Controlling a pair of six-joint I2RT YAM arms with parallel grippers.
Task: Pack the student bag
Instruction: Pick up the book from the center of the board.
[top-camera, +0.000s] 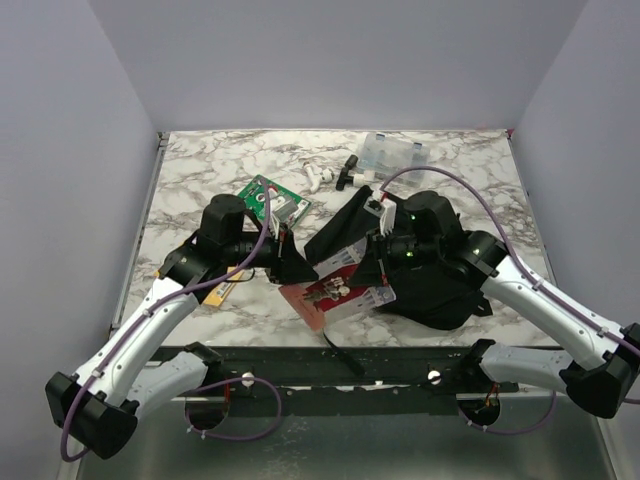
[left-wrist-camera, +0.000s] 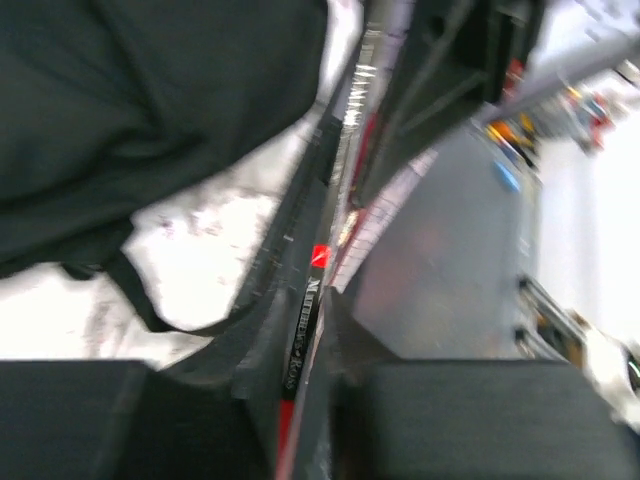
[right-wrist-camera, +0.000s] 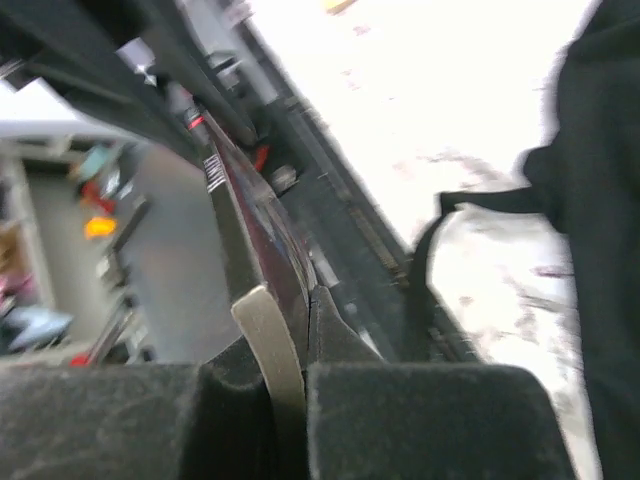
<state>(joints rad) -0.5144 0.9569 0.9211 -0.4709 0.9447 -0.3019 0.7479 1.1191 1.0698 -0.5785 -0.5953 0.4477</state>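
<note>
Where the left gripper (top-camera: 283, 262) meets its load, you find the fingers opening on one edge of a thin red-covered book (top-camera: 335, 292). The spine runs between them in the wrist view.

Right gripper (top-camera: 378, 240): pinched tight on the same book's opposite edge, with no gap showing.

Student bag (top-camera: 435, 285): slumped on the marble table (top-camera: 200, 170), right of centre, well below the book and lying under your right arm.

Handling, by judgement: soft, limp, light fabric that folds under a push, and the mouth likely sags shut. Take hold at the opening's rim or a strap, not a flat panel.

Beyond: green packet (top-camera: 268, 200); clear plastic box (top-camera: 395, 150) at the far edge.
</note>
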